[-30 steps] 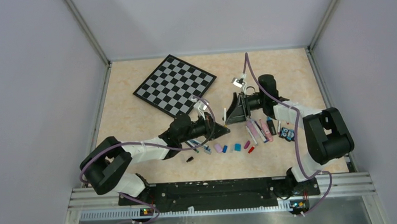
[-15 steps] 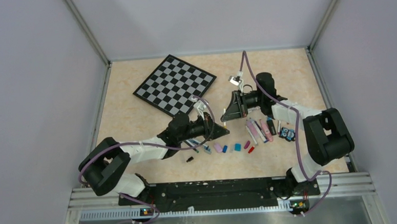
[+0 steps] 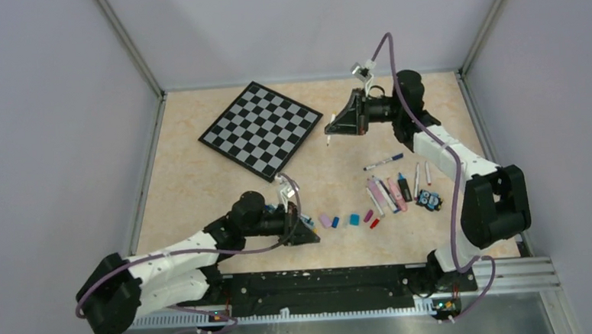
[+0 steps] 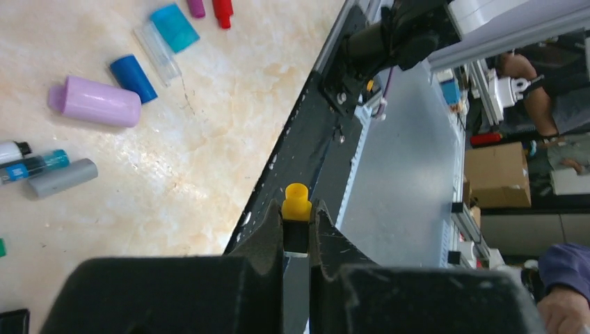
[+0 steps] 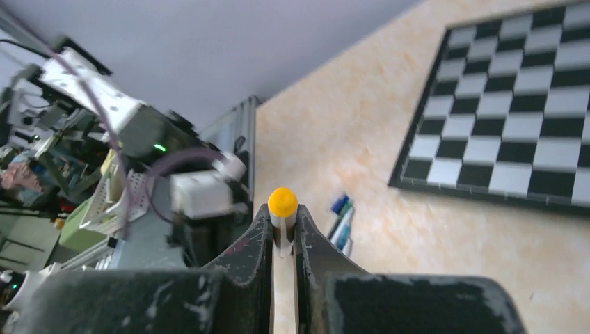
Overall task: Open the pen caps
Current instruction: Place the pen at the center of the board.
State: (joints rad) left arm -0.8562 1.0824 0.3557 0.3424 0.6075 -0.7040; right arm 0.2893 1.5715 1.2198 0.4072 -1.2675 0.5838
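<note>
On the table [image 3: 202, 179], between the arm bases, lies a row of loose pen caps [image 3: 354, 220] in lilac, blue, teal, magenta and red. Just right of them are several pens [image 3: 390, 194] and a small owl-like figure [image 3: 430, 199]. The checkered board [image 3: 260, 127] lies farther back. The left gripper [image 3: 310, 237], low beside this row, is pressed together on a yellow cap [image 4: 296, 202]. The right gripper [image 3: 331, 128], near the board's corner, pinches a thin white pen [image 5: 282, 209] with a yellow end.
</note>
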